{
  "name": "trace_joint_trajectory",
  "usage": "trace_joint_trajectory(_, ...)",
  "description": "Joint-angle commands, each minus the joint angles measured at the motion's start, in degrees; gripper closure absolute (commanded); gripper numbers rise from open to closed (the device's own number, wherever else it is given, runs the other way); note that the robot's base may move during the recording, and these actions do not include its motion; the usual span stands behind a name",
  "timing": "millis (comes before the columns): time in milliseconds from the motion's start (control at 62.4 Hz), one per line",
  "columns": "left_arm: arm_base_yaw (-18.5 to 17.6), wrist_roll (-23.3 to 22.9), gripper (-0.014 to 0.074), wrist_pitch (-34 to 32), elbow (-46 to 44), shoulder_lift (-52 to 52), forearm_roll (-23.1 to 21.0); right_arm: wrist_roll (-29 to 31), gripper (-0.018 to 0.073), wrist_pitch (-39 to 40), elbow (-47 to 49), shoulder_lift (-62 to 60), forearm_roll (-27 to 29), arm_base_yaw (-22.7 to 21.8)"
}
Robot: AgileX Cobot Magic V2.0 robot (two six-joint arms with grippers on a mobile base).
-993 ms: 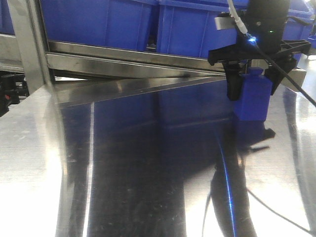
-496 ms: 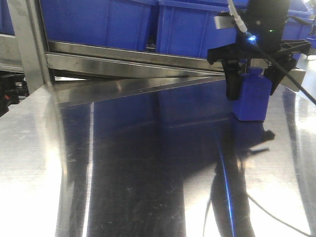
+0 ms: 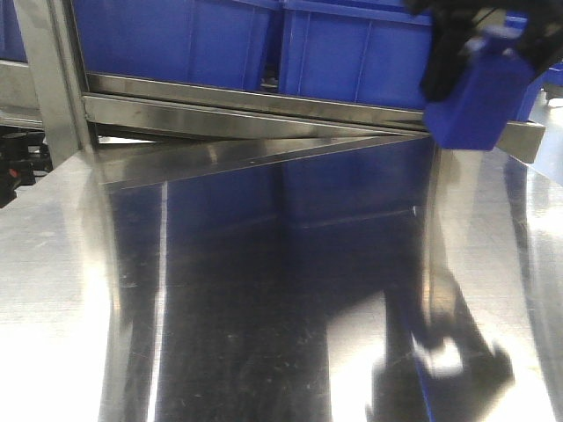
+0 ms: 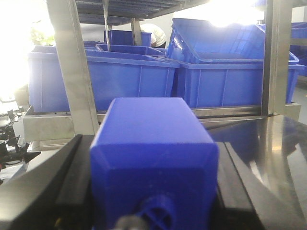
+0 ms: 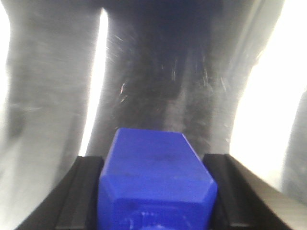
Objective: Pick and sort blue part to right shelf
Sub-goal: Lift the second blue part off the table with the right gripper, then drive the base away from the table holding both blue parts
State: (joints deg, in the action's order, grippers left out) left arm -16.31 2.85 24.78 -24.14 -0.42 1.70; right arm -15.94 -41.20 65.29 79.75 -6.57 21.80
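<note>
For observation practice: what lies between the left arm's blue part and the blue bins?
Left wrist view: steel front rail and upright post, beyond the blue part.

A polished steel table top [image 3: 264, 290] is seen across the foreground, streaked with broad white glare and dark reflections. Behind it a steel-framed rack [image 3: 229, 110] is set, its flat front rail running along the table's far edge and an upright post [image 3: 57, 79] standing at the left. Large blue plastic bins [image 4: 120, 81] are ranged side by side on it. Strong light is thrown in at the upper left and upper right of the left wrist view, washing out detail there. A pale rounded shape [image 4: 153, 33] behind the bins cannot be identified.
</note>
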Motion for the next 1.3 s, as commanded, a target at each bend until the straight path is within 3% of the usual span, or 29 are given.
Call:
trace_joint_trajectory(0, -0.4, -0.1, 0.0281, -5.0, -1.4, 0.0, 0.2, 0.7, 0.0273, 8.0, -5.5, -9.6, -1.9, 0.0)
trace_joint_trajectory(160, -0.4, -0.1, 0.0281, -5.0, -1.4, 0.0, 0.2, 2.3, 0.0273, 12.0, -16.7, -24.0, -2.4, 0.0)
trace_joint_trajectory(448, -0.4, -0.1, 0.0281, -4.8, -1.4, 0.0, 0.2, 3.2, 0.0273, 11.9, -33.4, -51.0, -2.8, 0.0)
trace_joint_trajectory(721, -0.4, -0.1, 0.0281, -4.6, -1.4, 0.0, 0.2, 3.3, 0.0273, 8.9, -37.9, -75.4, -5.7, 0.0)
trace_joint_trajectory(913, -0.4, -0.1, 0.0281, -4.6, -1.4, 0.0, 0.2, 3.3, 0.0273, 8.1, -37.9, -79.9, -10.3, 0.0)
trace_joint_trajectory(1281, -0.4, -0.1, 0.0281, -4.6, -1.4, 0.0, 0.2, 3.3, 0.0273, 12.1, -37.9, -79.9, -10.3, 0.0)
